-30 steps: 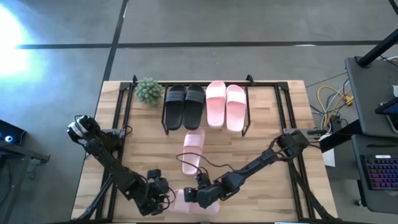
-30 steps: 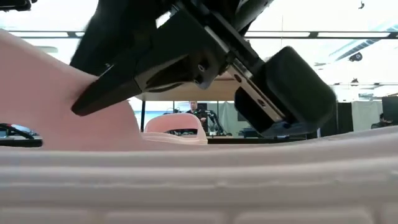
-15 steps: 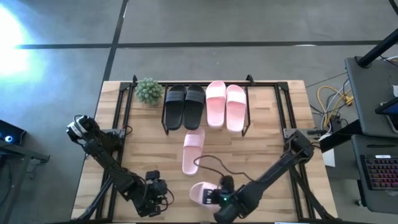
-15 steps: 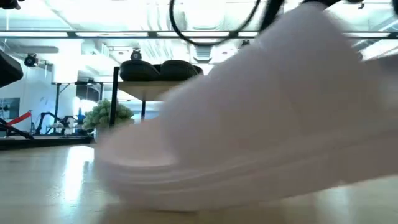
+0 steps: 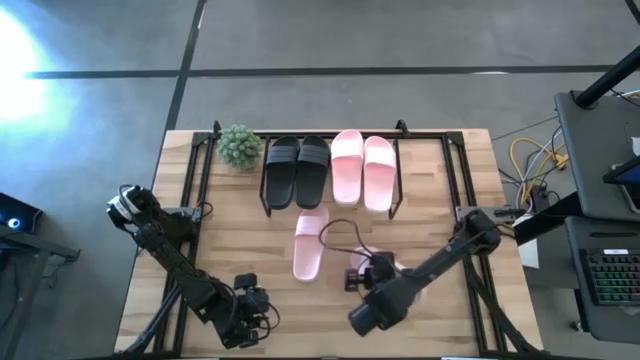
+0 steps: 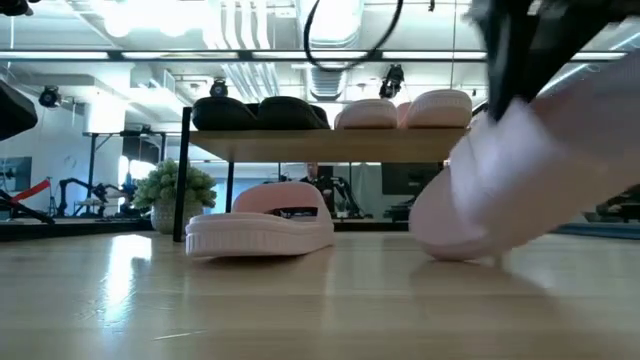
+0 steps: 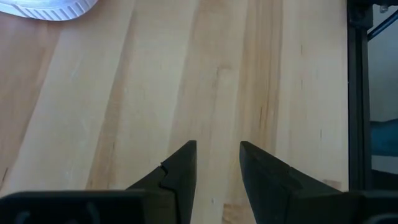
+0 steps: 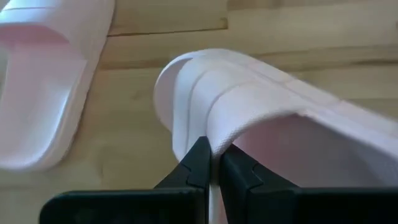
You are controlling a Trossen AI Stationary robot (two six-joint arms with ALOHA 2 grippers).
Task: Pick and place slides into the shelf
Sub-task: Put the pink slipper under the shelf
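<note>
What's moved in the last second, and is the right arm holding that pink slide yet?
The right gripper closed on the pink slide's strap and carried it from the table's near edge toward the shelf, tilted up. The left gripper stayed open and empty near the front edge; the other pink slide and the four shelved slides stayed put.

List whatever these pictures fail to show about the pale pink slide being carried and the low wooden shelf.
- Carried pale pink slide: high view, almost fully hidden under the right gripper and arm; low view, blurred and cut by the edge.
- Low wooden shelf: high view, the lower level is covered by the top plank.
- Left gripper: open, empty.
</note>
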